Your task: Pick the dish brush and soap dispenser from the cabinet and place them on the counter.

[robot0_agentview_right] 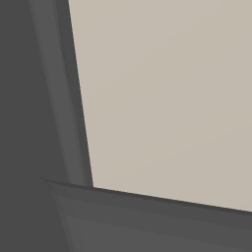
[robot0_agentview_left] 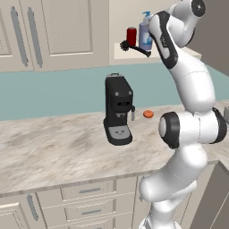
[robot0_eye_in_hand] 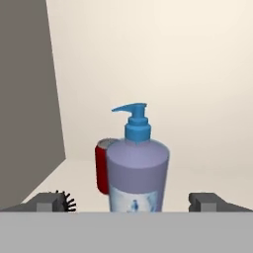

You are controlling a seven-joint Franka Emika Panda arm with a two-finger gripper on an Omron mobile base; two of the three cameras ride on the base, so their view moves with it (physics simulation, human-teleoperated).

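Soap dispenser (robot0_eye_in_hand: 137, 170) stands upright on the cabinet (robot0_eye_in_hand: 148, 59) shelf dead ahead of me, at twelve o'clock in my hand view, centred between my two fingertips (robot0_eye_in_hand: 49, 201) without touching either. My end effector (robot0_eye_in_hand: 129, 202) is spread wide and holds nothing. The dish brush (robot0_eye_in_hand: 65, 201) shows its dark bristles at about eight o'clock, just beside my left fingertip; I cannot tell whether they touch. From the left base view the brush (robot0_agentview_left: 134, 48) lies on the shelf with its bristled head toward the red can (robot0_agentview_left: 131, 36) and its thin handle running off toward four o'clock, in front of the dispenser (robot0_agentview_left: 145, 33).

The red can (robot0_eye_in_hand: 102, 165) stands just behind the bottle at its ten o'clock side, half hidden by it. A dark grey panel (robot0_eye_in_hand: 27, 99) rises along the nine o'clock side of my hand view. Lower down, a black coffee machine (robot0_agentview_left: 118, 109) stands on the marbled tabletop (robot0_agentview_left: 53, 152), with a small orange thing (robot0_agentview_left: 148, 114) near it at three o'clock.

The bottle is a rounded lavender cylinder with a pale printed label and a blue pump whose spout points to nine o'clock. The can is a smooth, glossy cylinder. The cabinet interior is plain, matte cream.
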